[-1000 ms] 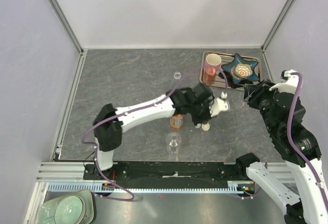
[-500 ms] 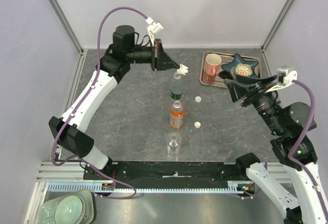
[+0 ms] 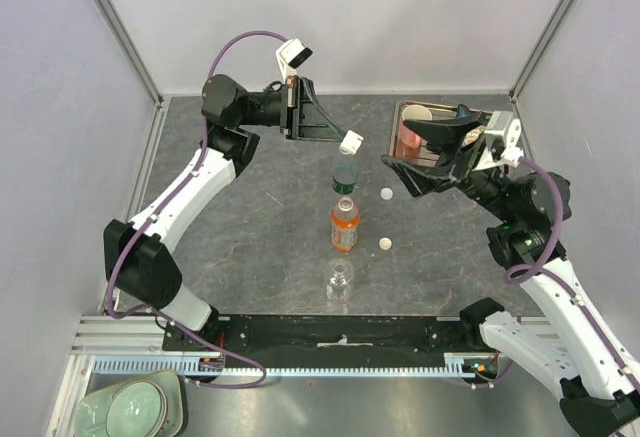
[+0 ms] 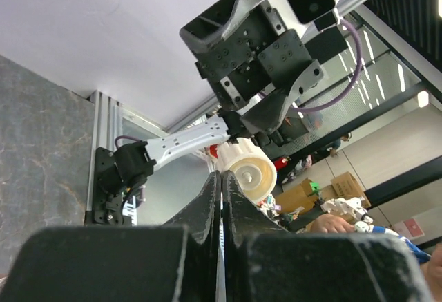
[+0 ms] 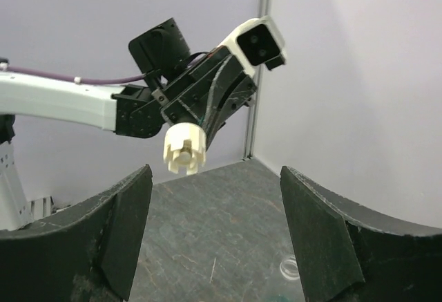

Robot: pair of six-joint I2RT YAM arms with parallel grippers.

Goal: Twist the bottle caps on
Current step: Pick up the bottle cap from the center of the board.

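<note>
Nearest the bases, upright in one line running away from them: tiny bottle [image 3: 339,279], orange bottle [image 3: 344,227], green bottle [image 3: 345,175]. Just right of that line, loose on the tabletop [image 3: 260,247]: near cap [image 3: 385,244] beside the orange bottle, far cap [image 3: 386,194] beside the green bottle. All five in the same spots as half a second ago.

Swung in toward the middle since then: right arm [image 3: 525,217], forearm now leaning left over the tray [image 3: 400,109], where before it reached only about as far as the tray's right end. Spread wide and holding nothing, right end effector [image 5: 214,176], raised off the tabletop and aimed left at the other arm. Now covers part of the pink mug [image 3: 408,135], in plain sight earlier.

Much as before: left arm [image 3: 185,192], stretched up the left side, bent near the far-left corner, wrist turned right. Far bend slightly nearer and further left than before. High above the tabletop, just beyond the green bottle, left end effector [image 4: 221,177], tilted upward to face the right one. Fingers pressed together with only a hairline gap, a white cap held at their tips.
</note>
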